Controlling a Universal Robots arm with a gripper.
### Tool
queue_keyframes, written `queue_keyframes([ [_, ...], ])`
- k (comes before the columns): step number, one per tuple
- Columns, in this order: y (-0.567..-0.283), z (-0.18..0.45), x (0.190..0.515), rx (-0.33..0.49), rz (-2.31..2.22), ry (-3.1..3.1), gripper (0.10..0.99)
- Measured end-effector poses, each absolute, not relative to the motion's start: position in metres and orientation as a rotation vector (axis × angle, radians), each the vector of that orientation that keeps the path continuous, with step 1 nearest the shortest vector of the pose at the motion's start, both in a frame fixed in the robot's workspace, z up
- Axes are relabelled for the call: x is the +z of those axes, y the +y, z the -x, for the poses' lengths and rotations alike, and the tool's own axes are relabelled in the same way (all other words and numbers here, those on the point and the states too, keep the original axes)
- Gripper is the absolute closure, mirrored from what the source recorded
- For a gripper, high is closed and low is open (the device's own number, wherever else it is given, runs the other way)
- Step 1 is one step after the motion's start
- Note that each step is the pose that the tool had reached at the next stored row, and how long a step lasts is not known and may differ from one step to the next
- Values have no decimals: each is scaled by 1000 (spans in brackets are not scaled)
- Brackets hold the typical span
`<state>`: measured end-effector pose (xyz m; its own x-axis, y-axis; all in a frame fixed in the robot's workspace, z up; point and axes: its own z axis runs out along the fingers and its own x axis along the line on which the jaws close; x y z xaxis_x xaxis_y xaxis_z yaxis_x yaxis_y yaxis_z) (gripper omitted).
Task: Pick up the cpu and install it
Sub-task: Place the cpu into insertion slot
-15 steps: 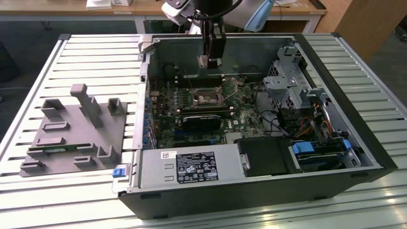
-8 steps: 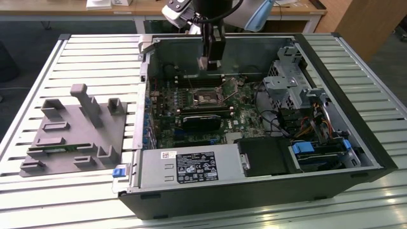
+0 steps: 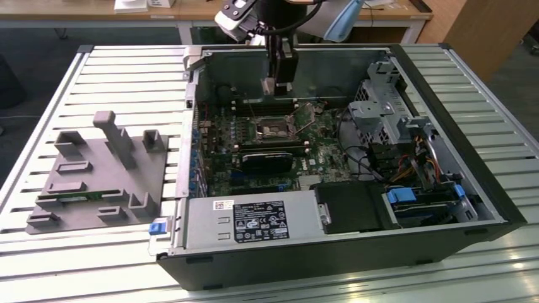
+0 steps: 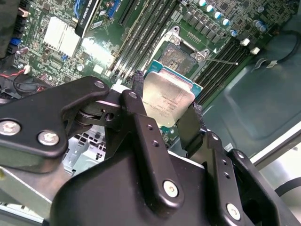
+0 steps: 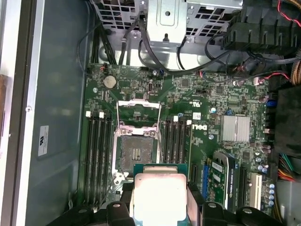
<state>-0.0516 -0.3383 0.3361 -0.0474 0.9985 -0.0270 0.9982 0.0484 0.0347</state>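
Slatted surface (image 3: 101,76) | wooden desks (image 3: 211,11) beyond | open computer case (image 3: 337,259) on surface | fingers (image 4: 141,127) clamping cpu (image 4: 167,101) near empty socket (image 5: 136,149)

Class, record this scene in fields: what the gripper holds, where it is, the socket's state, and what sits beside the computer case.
Held: flat square silvery-topped cpu, clamped between the fingers of the black gripper
Position: above the green motherboard, short of the socket
Socket: square cpu socket, empty, metal cover frame raised
Beside case: grey moulded parts holder on the slatted metal table, at the exterior view's left of the open black computer case
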Motion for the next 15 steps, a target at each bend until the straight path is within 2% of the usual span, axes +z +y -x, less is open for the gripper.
queue_keyframes([
  [15, -338, 52, 329, 10, -2138, 2243, 553],
])
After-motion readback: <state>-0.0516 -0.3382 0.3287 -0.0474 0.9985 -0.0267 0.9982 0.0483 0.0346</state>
